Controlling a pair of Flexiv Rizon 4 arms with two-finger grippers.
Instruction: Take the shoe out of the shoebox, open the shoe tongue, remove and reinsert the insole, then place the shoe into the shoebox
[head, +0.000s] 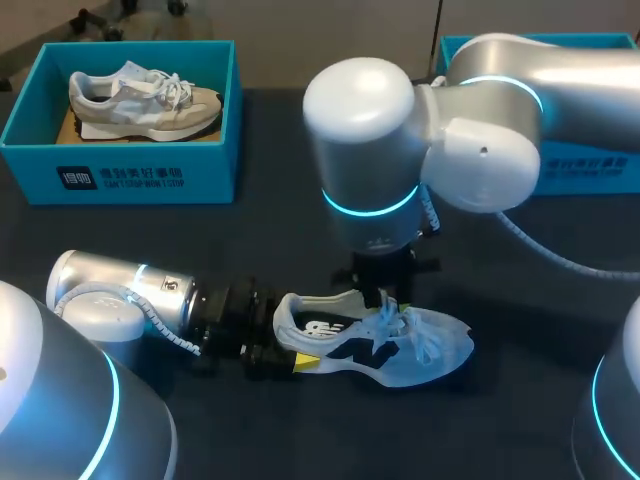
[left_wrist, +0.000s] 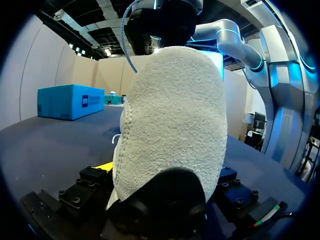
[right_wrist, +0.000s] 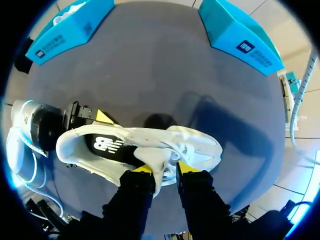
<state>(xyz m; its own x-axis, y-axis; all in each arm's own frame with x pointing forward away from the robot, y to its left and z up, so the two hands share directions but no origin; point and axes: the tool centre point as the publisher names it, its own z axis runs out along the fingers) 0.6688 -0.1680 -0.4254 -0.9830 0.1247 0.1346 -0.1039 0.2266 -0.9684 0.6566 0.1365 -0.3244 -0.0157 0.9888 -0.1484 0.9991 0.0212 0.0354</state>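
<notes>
Two grippers on one shoe (head: 385, 350), mid-table (head: 300, 230). Nearest, left gripper (head: 290, 360), in low from the left, clamped on the heel, one yellow fingertip (head: 305, 362) showing at the near side. From the left wrist, nothing much but pale fuzzy heel (left_wrist: 172, 130), wedged between the finger blocks. Shoe white and light grey, toe to the right, big dark letter mark on the near side. Inside, black insole (right_wrist: 107, 145) in place, stamped with a white logo. Just past the heel opening, right gripper (right_wrist: 163, 169) straight down from above, yellow tips narrow, closing on the tongue (right_wrist: 160, 161) from both sides. Laces (head: 425, 340) loose over the forefoot. Farther back, well apart from the shoe, two teal boxes at the table's rear corners. Left shoebox (head: 130, 175) open, holding a second shoe (head: 145, 100) in white and beige, with a dark logo square and lines of dark print on the front wall. Right shoebox (head: 590, 170) mostly hidden behind the right arm, with dark print on its front too, too partial to make out.
</notes>
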